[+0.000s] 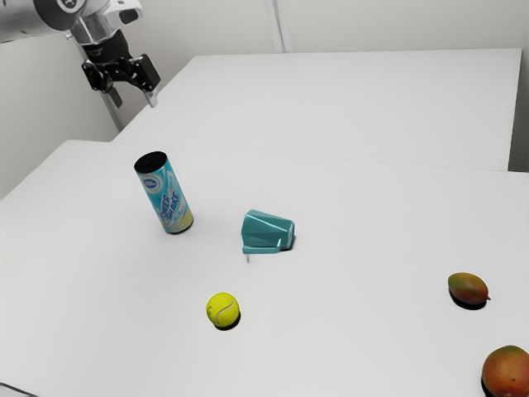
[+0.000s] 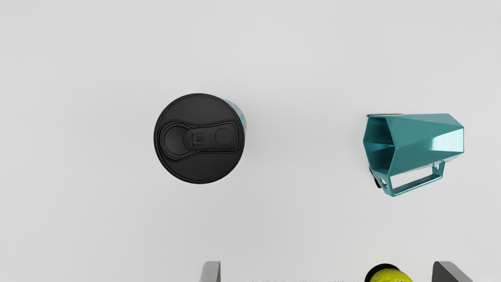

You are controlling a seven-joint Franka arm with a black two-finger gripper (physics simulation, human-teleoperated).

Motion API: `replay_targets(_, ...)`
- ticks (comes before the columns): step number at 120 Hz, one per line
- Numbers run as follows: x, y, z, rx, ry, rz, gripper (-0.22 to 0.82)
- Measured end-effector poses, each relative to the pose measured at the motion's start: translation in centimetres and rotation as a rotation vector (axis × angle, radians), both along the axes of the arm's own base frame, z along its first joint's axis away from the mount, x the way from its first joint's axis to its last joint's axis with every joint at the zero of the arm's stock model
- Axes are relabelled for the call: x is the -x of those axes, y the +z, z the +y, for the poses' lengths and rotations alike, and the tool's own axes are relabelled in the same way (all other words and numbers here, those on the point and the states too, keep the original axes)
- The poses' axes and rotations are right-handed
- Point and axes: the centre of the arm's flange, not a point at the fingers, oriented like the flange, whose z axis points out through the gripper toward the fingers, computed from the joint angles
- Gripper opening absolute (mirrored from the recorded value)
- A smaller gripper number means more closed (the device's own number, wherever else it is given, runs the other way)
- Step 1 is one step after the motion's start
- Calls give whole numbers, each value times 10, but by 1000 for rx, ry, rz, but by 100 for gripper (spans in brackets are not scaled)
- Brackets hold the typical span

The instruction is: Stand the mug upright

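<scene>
A broad, smooth white bench point(image 1: 355, 347) is spread across most of the exterior view, its surface matt and evenly lit. Its far edge is marked by a thin line, beyond which another pale, flat surface point(image 1: 355, 107) is seen. The room is closed in by plain light-grey walls point(image 1: 397, 25), and a narrow upright strip point(image 1: 278, 25) is set against the far one. A darker band point(image 1: 521, 132) is seen at the exterior view's right edge, and a thin dark line point(image 1: 16, 389) is drawn across the lower left corner.

On the bench, the teal faceted mug point(image 1: 266, 229) is laid on its side, its mouth turned toward the blue can point(image 1: 168, 198) and its handle toward the side where the tennis ball point(image 1: 222, 309) is placed. The can is stood upright, topped with a black lid point(image 1: 151, 162). Well apart from these, toward the exterior view's right, two reddish-green mangoes point(image 1: 468, 288) are rested. Small dark shadows are cast on the white beneath the ball and the fruit.

The pincer point(image 1: 134, 101) is held open and empty, high at the exterior view's upper left. In the wrist view its fingers point(image 2: 210, 272) are set wide apart, and part of the ball is seen between them, on the bench below.
</scene>
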Motion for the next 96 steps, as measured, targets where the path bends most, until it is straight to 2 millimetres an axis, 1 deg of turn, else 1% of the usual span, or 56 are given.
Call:
replay_targets(12,5,4,-1,13,-7,-7,59)
replay_targets(16,5,0,-8,28,-20,-1,59)
replay_targets(19,4,-8,-15,52,-31,9,59)
replay_targets(29,1,-39,-35,152,-51,36,59)
replay_targets(39,5,-74,-55,299,-50,64,59)
replay_targets(44,8,-98,-63,385,-35,78,59)
replay_targets(51,12,-138,-72,504,-1,95,59)
replay_targets(58,14,-170,-80,596,35,93,59)
replay_targets(66,14,-201,-82,670,81,77,59)
replay_targets(78,7,-234,-83,722,132,31,59)
replay_targets(89,-2,-264,-75,740,171,3,59)
replay_targets(96,-7,-278,-69,742,187,-19,59)
